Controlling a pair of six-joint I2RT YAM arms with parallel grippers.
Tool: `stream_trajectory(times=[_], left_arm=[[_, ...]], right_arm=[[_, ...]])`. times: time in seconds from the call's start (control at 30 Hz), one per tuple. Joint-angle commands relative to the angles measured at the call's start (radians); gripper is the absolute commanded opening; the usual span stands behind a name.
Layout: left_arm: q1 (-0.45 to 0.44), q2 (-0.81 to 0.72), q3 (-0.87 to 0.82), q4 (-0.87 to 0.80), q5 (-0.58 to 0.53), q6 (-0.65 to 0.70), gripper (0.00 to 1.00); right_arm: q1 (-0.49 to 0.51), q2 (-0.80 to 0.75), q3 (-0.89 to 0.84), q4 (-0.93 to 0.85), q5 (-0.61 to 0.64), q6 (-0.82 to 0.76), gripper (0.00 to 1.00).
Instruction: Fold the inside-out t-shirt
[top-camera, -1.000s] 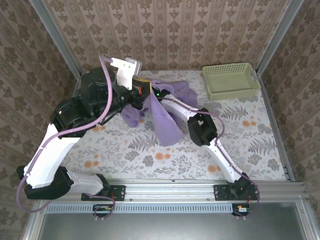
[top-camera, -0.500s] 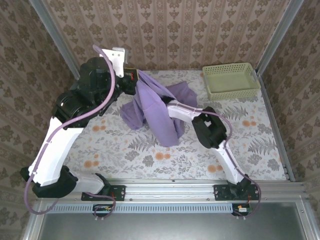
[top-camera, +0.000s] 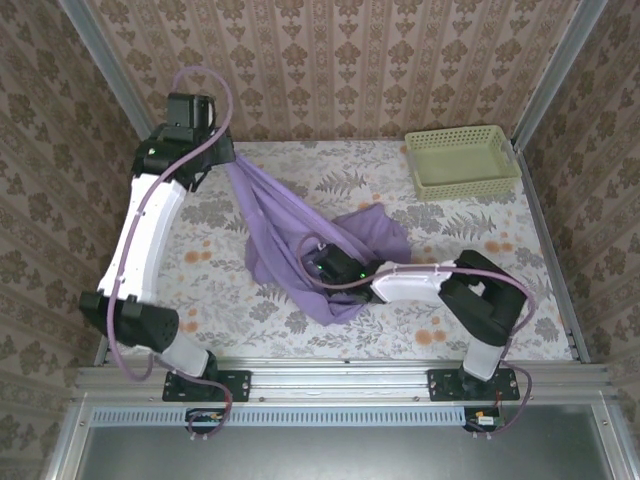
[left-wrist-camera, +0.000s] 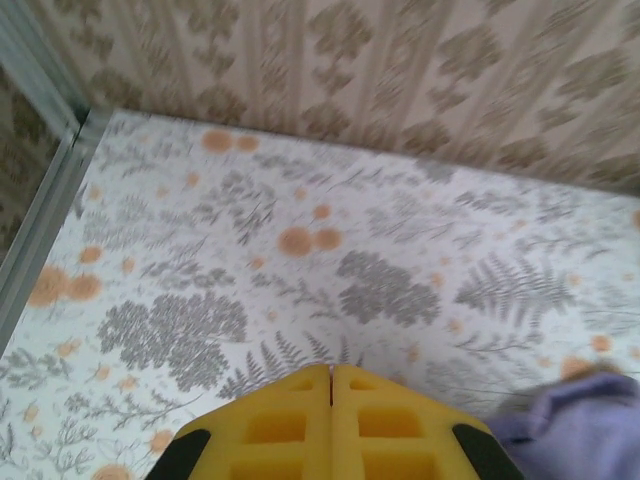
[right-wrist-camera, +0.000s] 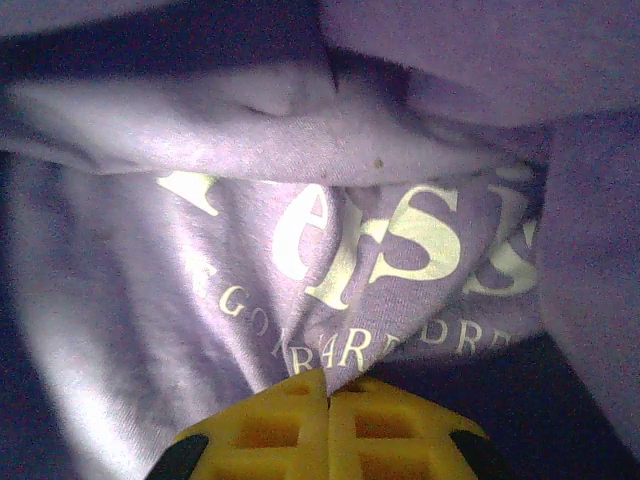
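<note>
The inside-out t-shirt (top-camera: 290, 225) is lavender-purple and drawn out in a band from the back left of the table down to the front middle, with a bunched part (top-camera: 375, 235) to the right. My left gripper (top-camera: 224, 160) holds its upper end at the back left; in the left wrist view the yellow jaws (left-wrist-camera: 331, 372) are pressed shut, with purple cloth (left-wrist-camera: 585, 425) at the lower right. My right gripper (top-camera: 316, 268) lies low inside the cloth. Its jaws (right-wrist-camera: 328, 378) are shut on a fold of the t-shirt (right-wrist-camera: 150, 260) that bears pale lettering (right-wrist-camera: 400, 240).
A pale green mesh basket (top-camera: 462, 160) stands at the back right corner. The floral tablecloth (top-camera: 500, 280) lies bare to the right and front left. Metal frame posts and papered walls close in the sides and back; a rail (top-camera: 340, 372) runs along the front.
My left arm swung out to the back left, pulling the t-shirt taut. My right arm moved toward the front, and its gripper went from open to shut on the cloth.
</note>
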Motion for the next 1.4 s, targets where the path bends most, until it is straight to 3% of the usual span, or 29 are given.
stream_trajectory(times=[0.0,0.27,0.33,0.43,0.63,0.8,0.9,1.0,1.1,1.27,1.37], left_arm=[[0.048,0.124,-0.015,0.011,0.011,-0.004,0.00],[0.021,0.418,0.024,-0.056,0.081,-0.012,0.00],[0.001,0.422,-0.002,-0.055,0.095,-0.001,0.09],[-0.040,0.330,-0.142,0.011,0.126,0.007,0.26],[-0.158,-0.015,-0.579,0.282,0.237,-0.018,0.53],[-0.297,-0.146,-0.773,0.396,0.258,-0.013,0.59],[-0.388,-0.147,-0.835,0.468,0.286,0.030,0.69],[-0.423,-0.096,-0.839,0.509,0.346,0.029,0.71],[-0.425,-0.026,-0.800,0.526,0.325,0.009,0.71],[-0.365,0.151,-0.630,0.516,0.316,-0.041,0.70],[-0.299,0.294,-0.488,0.490,0.375,-0.100,0.69]], right_arm=[[0.022,-0.133,-0.110,0.177,-0.038,-0.010,0.00],[0.026,-0.279,-0.253,0.365,-0.168,-0.035,0.00],[0.025,-0.282,-0.256,0.367,-0.175,-0.037,0.00],[0.013,-0.275,-0.266,0.382,-0.189,-0.007,0.00],[-0.018,-0.242,-0.281,0.389,-0.155,0.066,0.00],[-0.055,-0.187,-0.302,0.410,-0.202,0.133,0.00],[-0.055,-0.174,-0.304,0.412,-0.211,0.156,0.00],[-0.055,-0.168,-0.302,0.420,-0.215,0.162,0.00],[-0.055,-0.176,-0.303,0.424,-0.223,0.162,0.00],[-0.045,-0.198,-0.320,0.454,-0.261,0.148,0.00],[-0.021,-0.210,-0.330,0.474,-0.272,0.129,0.00]])
